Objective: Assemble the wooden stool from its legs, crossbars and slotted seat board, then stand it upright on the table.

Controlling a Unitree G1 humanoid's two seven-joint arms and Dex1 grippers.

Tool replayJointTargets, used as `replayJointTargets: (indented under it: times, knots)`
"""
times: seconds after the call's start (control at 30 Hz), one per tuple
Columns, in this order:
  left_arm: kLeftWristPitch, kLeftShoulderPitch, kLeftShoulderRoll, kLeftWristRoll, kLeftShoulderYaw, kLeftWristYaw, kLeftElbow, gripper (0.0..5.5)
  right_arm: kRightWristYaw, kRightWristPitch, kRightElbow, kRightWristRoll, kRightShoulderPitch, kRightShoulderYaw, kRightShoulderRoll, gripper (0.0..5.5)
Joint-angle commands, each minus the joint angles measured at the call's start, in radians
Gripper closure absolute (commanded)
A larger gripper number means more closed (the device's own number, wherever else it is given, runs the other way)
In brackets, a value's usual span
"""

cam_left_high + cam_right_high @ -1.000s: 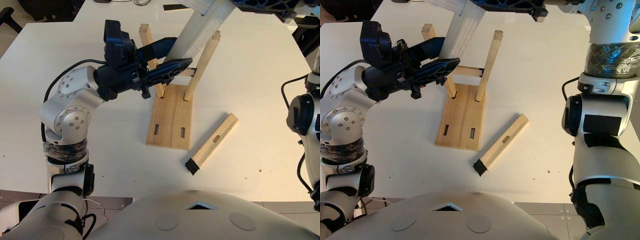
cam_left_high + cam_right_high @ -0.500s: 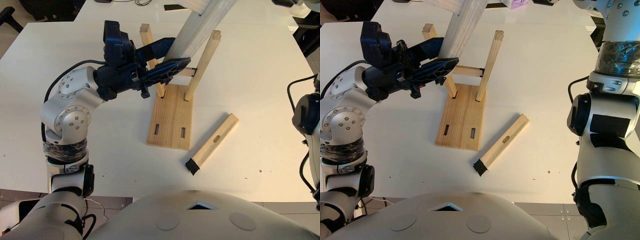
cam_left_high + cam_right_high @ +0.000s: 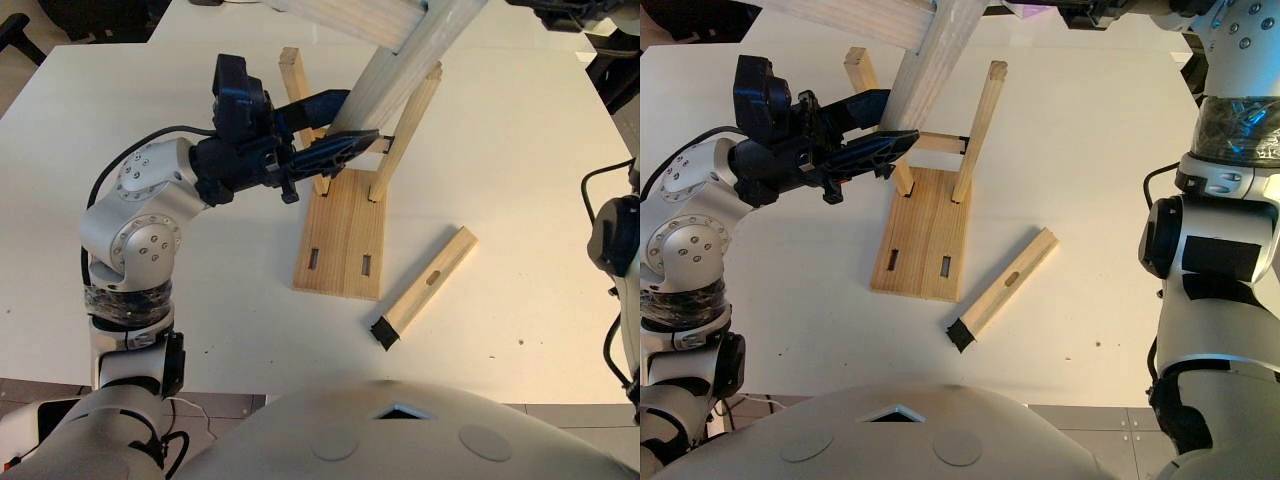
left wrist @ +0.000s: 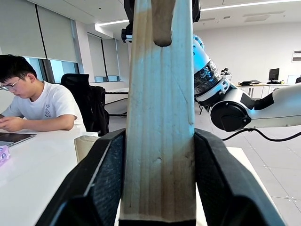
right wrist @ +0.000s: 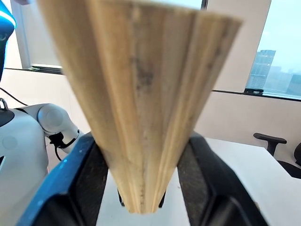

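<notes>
Wrist views show you the grip up close: your left end effector (image 4: 160,141) and your right end effector (image 5: 143,160) are both closed tight on the tilted leg (image 3: 400,70). Head views show the seat board (image 3: 340,235) flat on the desk (image 3: 500,150), two legs (image 3: 405,130) standing in it at the far end, one loose leg (image 3: 428,283) beside it.

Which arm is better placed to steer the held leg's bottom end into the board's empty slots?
Right, likely. The left tool clamps the held leg at its lower end, high above the seat board. The right tool grips the top end, far above it.
</notes>
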State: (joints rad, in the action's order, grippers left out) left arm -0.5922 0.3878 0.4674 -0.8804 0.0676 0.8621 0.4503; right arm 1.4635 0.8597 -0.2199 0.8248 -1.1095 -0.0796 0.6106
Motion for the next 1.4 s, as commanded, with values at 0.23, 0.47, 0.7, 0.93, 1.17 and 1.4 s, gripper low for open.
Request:
replayJointTargets:
  times: [0.23, 0.47, 0.7, 0.93, 1.17, 1.4]
  knots:
    - [0.039, -0.032, -0.007, 0.047, 0.009, -0.044, 0.004, 2.72, -0.151, 0.063, 0.096, 0.039, 0.067, -0.027, -0.023, 3.47]
    - [0.05, -0.189, 0.039, 0.079, 0.077, -0.087, 0.021, 2.03, -0.251, 0.074, 0.115, 0.072, 0.108, -0.104, -0.018, 3.47]
    - [0.116, -0.454, -0.025, 0.162, 0.21, -0.238, -0.04, 2.03, -0.274, 0.03, 0.369, 0.029, 0.412, -0.083, 0.042, 3.47]
    - [0.21, -0.484, -0.242, 0.272, 0.316, -0.612, -0.196, 2.03, -0.326, 0.004, 0.602, 0.033, 0.708, -0.081, 0.072, 3.47]
    - [0.229, -0.471, -0.328, 0.284, 0.326, -0.705, -0.254, 2.03, -0.309, -0.05, 0.663, 0.011, 0.809, -0.038, 0.108, 3.47]
    - [0.174, -0.474, -0.272, 0.254, 0.366, -0.696, -0.263, 2.03, -0.371, -0.07, 0.73, 0.032, 0.884, -0.044, 0.097, 3.47]
